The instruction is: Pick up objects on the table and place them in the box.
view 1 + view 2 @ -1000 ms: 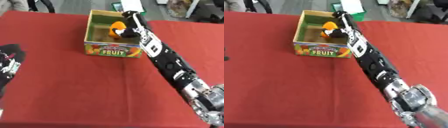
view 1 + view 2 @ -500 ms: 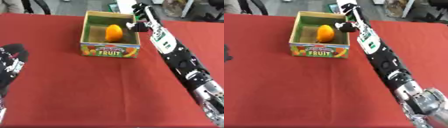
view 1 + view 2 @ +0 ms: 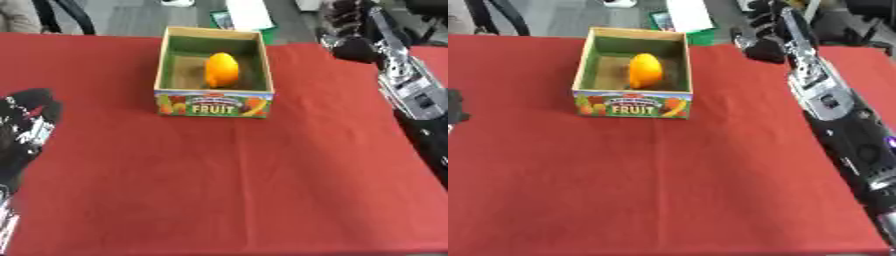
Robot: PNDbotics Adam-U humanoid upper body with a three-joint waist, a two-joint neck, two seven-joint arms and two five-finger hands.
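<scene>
An orange fruit [image 3: 221, 69] lies inside the cardboard box [image 3: 213, 103], resting on the box floor toward the far half, a little right of the middle, with the green inner walls around it. The box stands on the red tablecloth [image 3: 227, 175] near the far edge of the table, its front panel printed with pictures of fruit and the word FRUIT. The right hand [image 3: 765, 44] is up at the far right, beyond and to the right of the box, well apart from the fruit and clear of the box's right wall; it holds nothing. It looks dark and bunched, but whether its fingers are curled or relaxed cannot be made out. Its arm, black with silver sections, runs from the hand down along the right side of the table toward the lower right corner. The left hand [image 3: 24, 131] shows at the left edge of the left eye view, low and near the robot, well apart from the box, its fingers roughly level and relaxed, with nothing in it. Behind the box, past the table's far edge, a white sheet [image 3: 248, 14] lies on a green thing [image 3: 677, 25].
</scene>
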